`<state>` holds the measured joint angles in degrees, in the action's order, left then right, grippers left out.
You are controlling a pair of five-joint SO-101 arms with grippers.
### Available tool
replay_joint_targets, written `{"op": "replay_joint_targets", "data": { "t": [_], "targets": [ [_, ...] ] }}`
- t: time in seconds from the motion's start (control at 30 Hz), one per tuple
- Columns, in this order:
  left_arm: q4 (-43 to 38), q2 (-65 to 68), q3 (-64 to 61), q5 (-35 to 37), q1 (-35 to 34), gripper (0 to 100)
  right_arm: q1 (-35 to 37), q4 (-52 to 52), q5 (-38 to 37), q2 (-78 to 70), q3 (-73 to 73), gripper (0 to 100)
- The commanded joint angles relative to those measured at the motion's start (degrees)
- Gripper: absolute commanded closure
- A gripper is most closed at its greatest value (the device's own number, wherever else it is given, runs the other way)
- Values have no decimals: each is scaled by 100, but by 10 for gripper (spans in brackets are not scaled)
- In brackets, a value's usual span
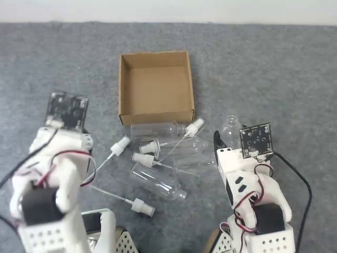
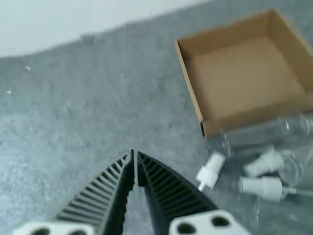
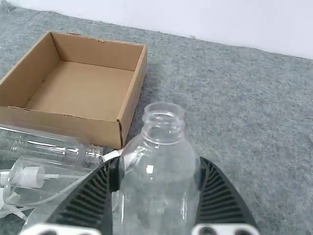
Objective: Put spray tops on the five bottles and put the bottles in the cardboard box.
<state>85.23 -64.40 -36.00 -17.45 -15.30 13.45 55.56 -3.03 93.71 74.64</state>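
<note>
My right gripper [image 3: 157, 170] is shut on a clear open-necked bottle [image 3: 159, 156], held upright just right of the pile [image 1: 230, 126]. The empty cardboard box [image 1: 155, 87] sits at the middle back of the grey carpet. In front of it lie four clear bottles, one along the box's front wall [image 1: 158, 130], one lower [image 1: 158, 181] and two to the right [image 1: 192, 150]. Several white spray tops with thin tubes are scattered among them [image 1: 120, 146] [image 1: 143, 206]. My left gripper [image 2: 135, 156] is shut and empty over bare carpet left of the box [image 2: 244, 73].
The left arm [image 1: 58, 158] stands left of the pile and the right arm [image 1: 247, 184] right of it. Grey carpet [image 1: 274, 68] spreads around the box. A white wall [image 3: 220, 19] runs along the far edge.
</note>
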Motion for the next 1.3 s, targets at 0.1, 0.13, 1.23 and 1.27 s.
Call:
{"op": "replay_joint_targets", "data": {
  "t": [0.1,0.13,1.23,1.27],
  "targets": [
    [387,879,286,-519,0,877,22,-154,53,84,-35,929],
    [387,1011,286,-571,0,878,22,-154,53,75,-35,929],
    [18,6171,1402,-1222,642,801,22,-154,18,84,-26,928],
    [-97,6277,1393,-1213,624,801,22,-154,18,101,-26,928]
  ]
}}
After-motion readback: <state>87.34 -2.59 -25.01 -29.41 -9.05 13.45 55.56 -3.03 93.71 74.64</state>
